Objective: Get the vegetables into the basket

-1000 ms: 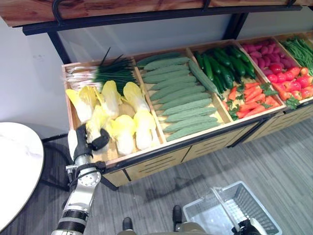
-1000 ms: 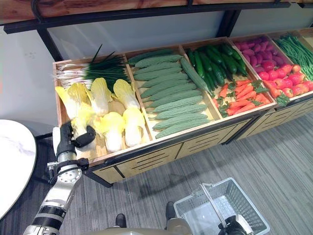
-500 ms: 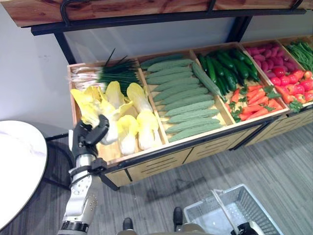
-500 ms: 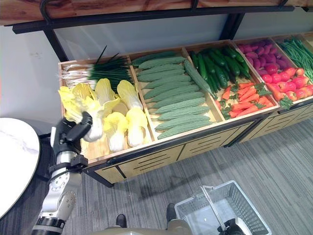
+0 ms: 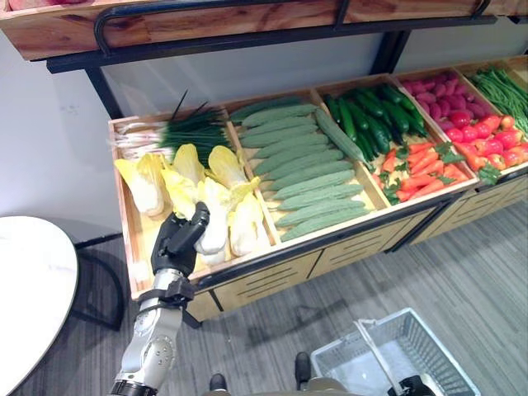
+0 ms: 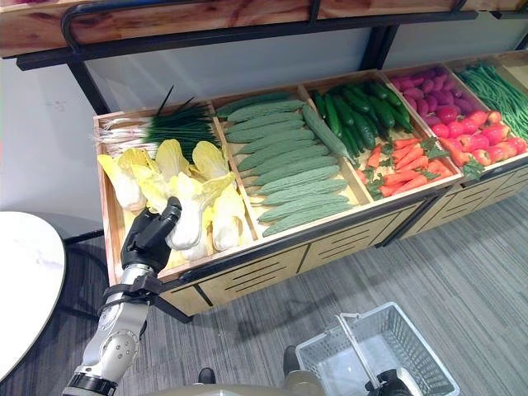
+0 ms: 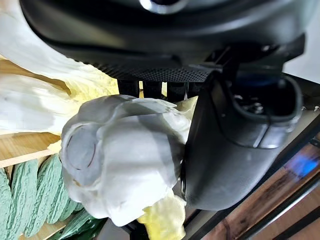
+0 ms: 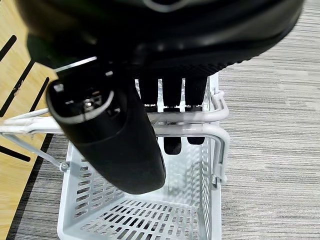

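Gripping a cabbage (image 5: 213, 224) at the crate's (image 5: 125, 188) front edge, the left hand (image 5: 178, 243) sits well left of the basket (image 5: 412, 355), whose handle (image 8: 165, 131) the right hand (image 8: 120, 135) clasps.

Crates (image 5: 247, 272): pale matt wood. Basket (image 8: 140, 220): white slotted plastic, smooth plastic handle (image 8: 190, 131). Cabbage (image 7: 125, 160): waxy, faintly glossy. Left hand (image 7: 235, 145): black matt plastic. Floor (image 5: 462, 280): grey streaked planking.
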Motion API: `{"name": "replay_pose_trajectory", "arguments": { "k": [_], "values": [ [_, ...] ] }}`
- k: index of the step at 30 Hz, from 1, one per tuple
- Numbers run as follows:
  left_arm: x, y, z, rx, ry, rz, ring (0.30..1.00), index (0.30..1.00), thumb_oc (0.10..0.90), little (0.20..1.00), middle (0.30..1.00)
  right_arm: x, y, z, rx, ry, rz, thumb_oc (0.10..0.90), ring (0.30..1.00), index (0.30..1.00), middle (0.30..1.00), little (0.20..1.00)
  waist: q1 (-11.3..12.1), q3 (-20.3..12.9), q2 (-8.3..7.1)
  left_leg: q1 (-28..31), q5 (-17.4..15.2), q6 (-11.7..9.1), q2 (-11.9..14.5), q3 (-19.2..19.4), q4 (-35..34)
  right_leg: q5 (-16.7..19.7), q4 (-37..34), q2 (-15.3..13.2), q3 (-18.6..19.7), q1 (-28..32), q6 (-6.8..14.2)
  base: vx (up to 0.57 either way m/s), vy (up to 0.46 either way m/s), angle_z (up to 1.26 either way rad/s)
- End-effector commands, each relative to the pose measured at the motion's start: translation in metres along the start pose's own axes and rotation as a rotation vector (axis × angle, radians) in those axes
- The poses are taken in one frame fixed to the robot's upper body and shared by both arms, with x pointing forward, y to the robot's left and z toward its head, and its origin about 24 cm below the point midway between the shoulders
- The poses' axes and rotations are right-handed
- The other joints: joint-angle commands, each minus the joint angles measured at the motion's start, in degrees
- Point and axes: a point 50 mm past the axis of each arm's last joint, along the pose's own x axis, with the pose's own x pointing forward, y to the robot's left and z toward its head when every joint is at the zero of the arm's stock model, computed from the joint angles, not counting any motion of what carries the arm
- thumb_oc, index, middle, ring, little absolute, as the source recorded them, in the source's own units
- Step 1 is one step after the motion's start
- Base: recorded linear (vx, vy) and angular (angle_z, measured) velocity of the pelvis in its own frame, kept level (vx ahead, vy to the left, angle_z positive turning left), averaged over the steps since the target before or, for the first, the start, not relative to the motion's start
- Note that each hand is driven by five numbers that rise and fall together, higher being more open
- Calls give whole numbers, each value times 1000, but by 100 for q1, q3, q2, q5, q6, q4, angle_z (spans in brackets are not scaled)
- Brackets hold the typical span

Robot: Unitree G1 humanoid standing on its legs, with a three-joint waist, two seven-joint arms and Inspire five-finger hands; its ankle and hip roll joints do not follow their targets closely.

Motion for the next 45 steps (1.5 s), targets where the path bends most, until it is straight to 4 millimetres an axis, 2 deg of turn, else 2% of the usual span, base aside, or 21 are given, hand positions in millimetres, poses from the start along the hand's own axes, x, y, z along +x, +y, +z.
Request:
{"name": "replay_pose_trajectory", "arguments": {
  "k": [1, 2, 3, 6, 8, 9, 11, 12, 15, 17, 22, 26, 34, 35, 36, 37, 38, 41, 42, 44, 45],
  "values": [
    [24, -44, 63, 19, -302, -262, 300, 300, 400, 300, 300, 3, -14, 3, -5, -11, -45, 400, 300, 300, 300, 300, -5, 158, -395, 29, -662, 222, -113, 13, 443, -24, 675, -729, 237, -274, 763, -106, 139, -13],
    [26, -46, 61, 25, -298, -270, 300, 300, 400, 300, 300, 2, -12, 0, -5, -1, -38, 400, 300, 300, 300, 300, -77, 229, -441, 32, -672, 276, -214, 80, 408, 303, 702, -796, 382, -395, 888, -66, 96, -10],
    [26, -46, 61, 26, -298, -270, 300, 300, 400, 300, 300, 2, -12, 0, -5, -1, -38, 400, 300, 300, 300, 300, -70, 229, -443, 34, -671, 278, -217, 87, 405, 308, 698, -797, 390, -397, 890, -110, 156, -13],
    [28, -47, 59, 36, -287, -271, 300, 300, 400, 300, 300, 1, -10, -7, -11, 16, -29, 400, 300, 300, 300, 300, -212, 311, -463, 18, -631, 323, -342, 307, 283, 1032, 606, -902, 576, -689, 940, -130, 120, -18],
    [30, -46, 60, 49, -288, -264, 300, 300, 400, 300, 300, 1, -8, -6, -1, 15, -29, 400, 300, 300, 300, 300, -259, 377, -414, 3, -583, 352, -318, 486, 205, 1088, 587, -931, 503, -833, 940, -159, 141, -54],
    [31, -45, 60, 54, -286, -263, 300, 300, 400, 300, 300, 0, -5, -7, -2, 16, -22, 400, 300, 300, 300, 300, -245, 404, -391, -10, -559, 378, -313, 574, 166, 940, 691, -986, 292, -867, 940, -237, 203, -92],
    [31, -43, 63, 61, -286, -264, 300, 300, 400, 300, 300, 0, -5, -8, 1, 19, -19, 400, 300, 300, 300, 300, -123, 440, -298, -74, -467, 410, -221, 916, 88, 376, 1211, -1160, -647, -783, 748, -231, 158, -100],
    [31, -43, 63, 61, -286, -264, 300, 300, 400, 300, 300, 0, -5, -8, 1, 19, -19, 400, 300, 300, 300, 300, -128, 443, -298, -71, -468, 410, -222, 911, 88, 368, 1221, -1162, -650, -781, 748, -82, 113, -101],
    [26, -47, 71, 79, -309, -301, 300, 300, 400, 300, 300, 2, -9, 2, -9, -12, -34, 400, 300, 300, 300, 300, 31, 286, -228, -86, -575, 488, -188, 1428, 225, -280, 2211, -1271, -1342, -292, 657, -126, 51, -76],
    [26, -43, 70, 89, -305, -290, 300, 300, 400, 300, 300, 3, -12, 12, -2, -45, -45, 400, 300, 300, 300, 300, 97, 152, -316, -147, -542, 441, -150, 1756, 320, -338, 1839, -1184, -1388, 65, 685, -96, -133, -177],
    [25, -37, 69, 75, -305, -265, 300, 300, 400, 300, 300, 4, -12, 16, 8, -60, -51, 400, 300, 300, 300, 300, 97, 70, -277, -181, -314, 240, 114, 2115, 354, -588, 1206, -969, -1354, 228, 630, -35, -220, -68],
    [25, -38, 64, 43, -301, -258, 300, 300, 400, 300, 300, 2, -12, 3, 30, -26, -59, 400, 300, 300, 300, 300, -87, 117, -129, -263, 205, -120, 561, 2213, 291, -972, 845, -490, -1322, 305, 396, -50, -313, -50],
    [29, -52, 52, 13, -259, -309, 300, 300, 400, 300, 300, 1, -30, -18, 72, 30, -128, 400, 300, 300, 300, 300, -357, 296, 165, -398, 767, -555, 1088, 2179, 338, -1105, 570, 8, -1275, 406, 126, -35, -255, -10],
    [29, -55, 48, 5, -246, -325, 300, 300, 400, 300, 300, 2, -35, -18, 70, 28, -144, 400, 300, 300, 300, 300, -371, 329, 181, -436, 726, -555, 1076, 2056, 422, -1103, 525, 31, -1217, 427, 102, 3, -119, -6],
    [29, -57, 48, 7, -246, -336, 300, 300, 400, 300, 300, 3, -41, -15, 64, 19, -162, 400, 300, 300, 300, 300, -317, 381, 205, -520, 653, -515, 949, 1650, 537, -1105, 480, 38, -1111, 420, 91, -69, -79, -8],
    [31, -59, 48, 7, -251, -344, 300, 300, 400, 300, 300, 5, -49, -9, 56, 2, -181, 400, 300, 300, 300, 300, -223, 442, 229, -714, 679, -415, 780, 1155, 640, -979, 413, 57, -1021, 346, 45, -85, -58, -19],
    [30, -60, 48, 9, -258, -348, 300, 300, 400, 300, 300, 6, -55, 0, 46, -23, -197, 400, 300, 300, 300, 300, -111, 459, 216, -855, 500, -314, 510, 442, 651, -926, 351, 42, -852, 302, 57, -86, -66, -33],
    [27, -58, 52, 12, -282, -335, 300, 300, 400, 300, 300, 9, -63, 19, 1, -82, -214, 400, 300, 300, 300, 300, 125, 459, 179, -992, 105, -108, -49, -998, 604, -772, 318, 56, -213, 133, 70, 16, -37, -143],
    [24, -56, 53, 13, -295, -325, 300, 300, 400, 300, 300, 10, -68, 31, -18, -117, -225, 400, 300, 300, 300, 300, 279, 448, 181, -1069, -2, 3, -413, -1774, 533, -731, 339, 153, 197, 58, 46, 60, 27, -131],
    [24, -54, 55, 16, -301, -316, 300, 300, 400, 300, 300, 11, -72, 39, -21, -144, -235, 400, 300, 300, 300, 300, 332, 422, 176, -1184, -8, 26, -633, -2094, 583, -731, 404, 225, 465, -14, 49, 48, 101, -131],
    [24, -55, 56, 13, -302, -323, 300, 300, 400, 300, 300, 11, -71, 43, -27, -161, -233, 400, 300, 300, 300, 300, 301, 398, 181, -1076, -10, 101, -576, -1863, 455, -727, 522, 245, 612, -95, 74, 15, 227, -145]
  ]
}}
